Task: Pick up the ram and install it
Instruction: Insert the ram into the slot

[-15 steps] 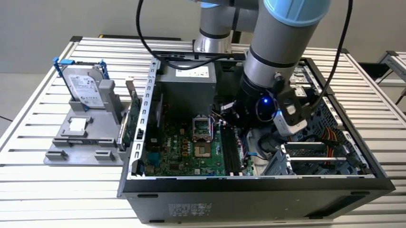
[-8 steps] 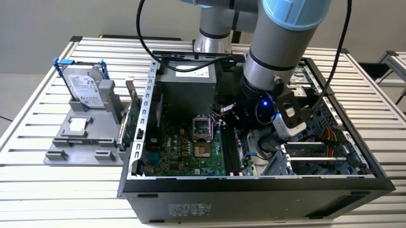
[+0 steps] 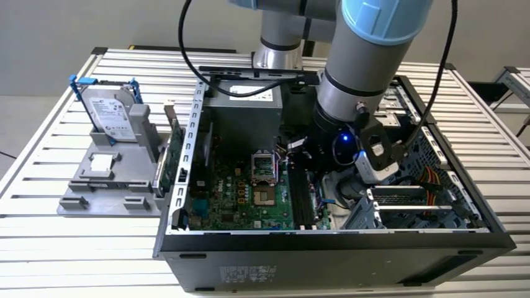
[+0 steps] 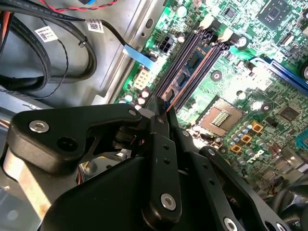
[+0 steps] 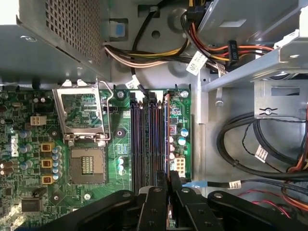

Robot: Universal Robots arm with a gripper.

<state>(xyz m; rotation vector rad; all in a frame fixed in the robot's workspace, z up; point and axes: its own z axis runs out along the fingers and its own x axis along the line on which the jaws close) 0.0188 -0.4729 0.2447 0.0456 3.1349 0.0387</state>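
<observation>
Black hand (image 5: pixel 168 179) clenched on the ram (image 5: pixel 166 139) — thin stick held edge-up between the fingertips (image 4: pixel 161 111), standing in the memory slots (image 4: pixel 190 65) of the green motherboard (image 5: pixel 91 192). Seen in both wrist views lined along the slots, beside the processor socket (image 5: pixel 86 166). Lowered deep inside the open computer case (image 3: pixel 331 239) on the slatted surface (image 3: pixel 49 230) — hard drive (image 3: pixel 112 112) well apart.

Exterior overlooks case; both wrist views (close) share motherboard (image 5: pixel 120 159).
</observation>
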